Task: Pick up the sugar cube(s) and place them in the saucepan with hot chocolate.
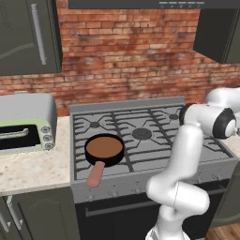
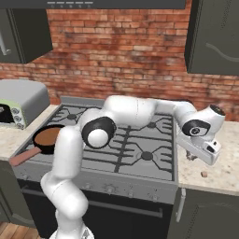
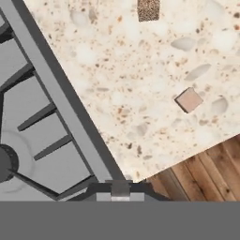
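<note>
The saucepan with hot chocolate (image 1: 104, 149) is a small black pan of brown liquid with a salmon-pink handle, on the front left burner of the stove (image 1: 154, 140); it also appears as the saucepan (image 2: 46, 137) in the right base view. My arm reaches right over the counter (image 2: 219, 158). There my gripper (image 2: 190, 156) points down, shut, with nothing between its tips. A sugar cube (image 3: 189, 100) lies loose near the counter's front edge, also seen as a cube (image 2: 204, 174). A browner cube (image 3: 148, 9) lies farther off.
A toaster oven (image 1: 26, 124) stands on the left counter. Dark cabinets hang above both sides of the brick wall. The stove's raised grates (image 3: 42, 140) border the counter right beside my hand, and the wooden floor (image 3: 201, 173) lies past the counter's front edge.
</note>
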Available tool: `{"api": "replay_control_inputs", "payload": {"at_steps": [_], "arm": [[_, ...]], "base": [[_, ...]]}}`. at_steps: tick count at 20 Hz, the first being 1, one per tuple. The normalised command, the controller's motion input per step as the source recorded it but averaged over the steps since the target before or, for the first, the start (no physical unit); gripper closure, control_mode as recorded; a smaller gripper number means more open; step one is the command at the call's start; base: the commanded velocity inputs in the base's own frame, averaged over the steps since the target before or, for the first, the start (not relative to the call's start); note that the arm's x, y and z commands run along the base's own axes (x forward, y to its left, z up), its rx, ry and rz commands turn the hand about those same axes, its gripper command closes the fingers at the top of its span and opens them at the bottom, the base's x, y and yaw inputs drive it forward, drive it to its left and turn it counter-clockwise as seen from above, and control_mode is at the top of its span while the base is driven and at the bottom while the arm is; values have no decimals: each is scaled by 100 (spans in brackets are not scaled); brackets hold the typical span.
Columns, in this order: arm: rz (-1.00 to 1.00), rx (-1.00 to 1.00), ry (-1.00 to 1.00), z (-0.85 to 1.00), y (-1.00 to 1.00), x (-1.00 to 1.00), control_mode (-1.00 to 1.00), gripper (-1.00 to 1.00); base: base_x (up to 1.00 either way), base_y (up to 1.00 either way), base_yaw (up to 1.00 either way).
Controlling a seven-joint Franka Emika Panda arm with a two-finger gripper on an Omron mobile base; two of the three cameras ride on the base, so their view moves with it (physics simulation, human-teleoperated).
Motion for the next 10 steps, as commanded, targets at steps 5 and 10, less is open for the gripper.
{"api": "replay_control_inputs", "payload": {"at_steps": [5,10], "arm": [[0,0,-11,59,91,-43,-100,100],[0,0,-9,5,100,-44,-100,100]], "base": [[0,0,0],[0,0,0]]}}
